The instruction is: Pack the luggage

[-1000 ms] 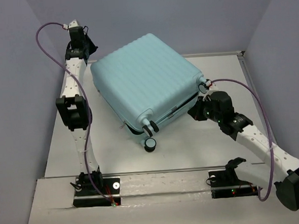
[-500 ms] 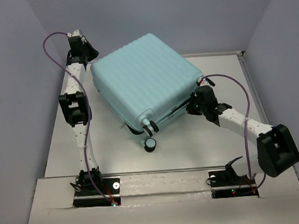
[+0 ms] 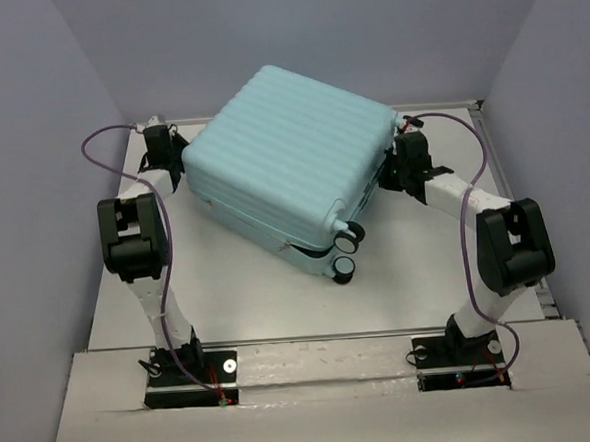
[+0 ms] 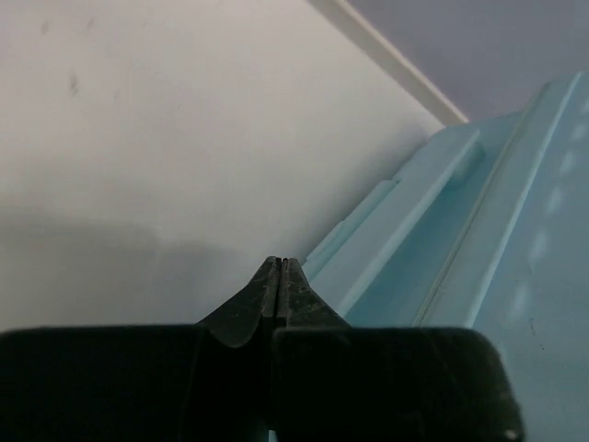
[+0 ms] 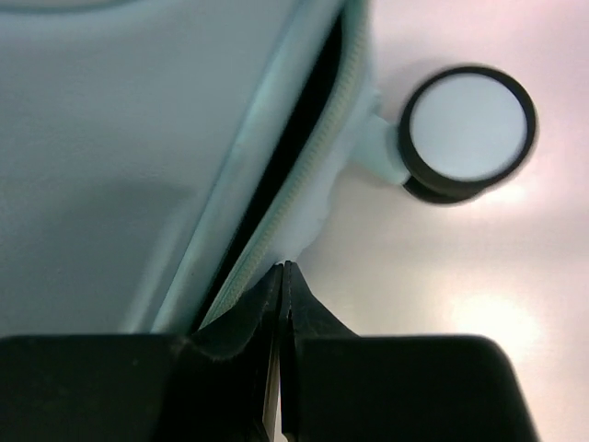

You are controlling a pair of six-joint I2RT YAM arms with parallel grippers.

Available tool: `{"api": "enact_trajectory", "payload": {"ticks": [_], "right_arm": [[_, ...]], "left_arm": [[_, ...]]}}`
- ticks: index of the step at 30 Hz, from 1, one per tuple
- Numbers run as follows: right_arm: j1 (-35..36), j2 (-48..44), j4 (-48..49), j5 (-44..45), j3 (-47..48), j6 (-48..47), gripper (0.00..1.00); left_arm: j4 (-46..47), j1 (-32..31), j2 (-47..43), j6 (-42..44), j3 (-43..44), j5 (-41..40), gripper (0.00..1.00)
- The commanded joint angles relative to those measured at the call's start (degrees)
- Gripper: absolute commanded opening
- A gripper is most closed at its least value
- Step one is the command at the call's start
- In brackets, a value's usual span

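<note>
The luggage (image 3: 290,146), a pale mint-blue ribbed hard-shell suitcase, lies flat and turned at an angle in the middle of the table. Its two near wheels (image 3: 345,254) point to the front right. My left gripper (image 3: 179,160) is shut and empty, its tips by the case's left corner (image 4: 479,249). The left gripper (image 4: 281,263) shows closed jaws over bare table. My right gripper (image 3: 390,173) is shut too, pressed at the case's right side. In the right wrist view the gripper (image 5: 283,267) tips touch the zipper edge (image 5: 304,175), beside a dark gap and a wheel (image 5: 469,124).
The white table (image 3: 428,273) is walled in by lilac panels on three sides, with a raised rim at the back right (image 3: 479,110). Both arm bases (image 3: 189,373) sit on the near rail. Purple cables loop from each arm.
The luggage has swung round and slid back, its wheels now to the front right. The left arm has dropped lower beside it. The right gripper has moved back along the case's right side.
</note>
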Motion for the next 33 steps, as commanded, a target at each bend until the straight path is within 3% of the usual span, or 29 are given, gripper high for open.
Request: {"api": "enact_trajectory", "payload": {"ticks": [1, 7, 9, 13, 17, 20, 21, 24, 29, 30, 31, 32, 33], "right_arm": [[0.7, 9.1, 9.5, -13.7, 18.7, -1.8, 0.07], [0.7, 18.3, 6.7, -23.8, 31.5, 3.3, 0.08], [0.7, 22.0, 5.4, -26.1, 37.5, 4.2, 0.13], [0.7, 30.3, -6.2, -30.2, 54.5, 3.8, 0.34], [0.2, 35.7, -11.9, -30.6, 65.9, 4.1, 0.71], [-1.8, 38.7, -14.6, -30.9, 72.5, 4.9, 0.88], [-2.4, 39.0, -15.1, -31.1, 73.7, 4.9, 0.90], [-5.1, 37.2, -15.9, -30.4, 74.7, 4.9, 0.94], [-6.9, 22.0, -15.6, -24.3, 65.9, -0.8, 0.85], [-6.9, 18.7, -15.2, -22.7, 59.6, -1.4, 0.80], [-6.9, 15.1, -14.3, -19.4, 55.2, -1.8, 0.73], [-6.9, 7.0, -11.0, -17.4, 50.1, -1.5, 0.50], [-6.9, 2.6, -8.3, -13.5, 38.1, -0.5, 0.34]], "left_arm": [[5.7, -8.2, -20.8, -5.2, -21.0, -5.4, 0.06], [6.3, -17.9, -36.9, -5.7, -41.6, -13.9, 0.06], [6.2, -21.7, -43.5, -6.5, -45.7, -16.0, 0.06], [2.9, -29.8, -53.0, -7.3, -52.8, -21.3, 0.06], [1.2, -34.4, -64.4, -12.2, -58.5, -25.7, 0.06], [1.4, -41.3, -70.4, -15.5, -61.6, -31.1, 0.06], [0.7, -44.6, -71.4, -15.6, -61.8, -32.6, 0.06], [-1.0, -46.8, -74.2, -14.0, -60.5, -37.3, 0.06], [-6.8, -47.3, -74.0, -2.7, -49.5, -43.4, 0.06], [-8.0, -47.3, -73.8, -1.2, -47.2, -45.3, 0.06], [-10.1, -47.3, -73.8, -0.1, -43.4, -49.3, 0.06], [-10.9, -47.0, -73.9, 2.5, -41.6, -51.2, 0.06], [-11.8, -46.8, -74.0, 3.8, -38.0, -53.5, 0.06]]}}
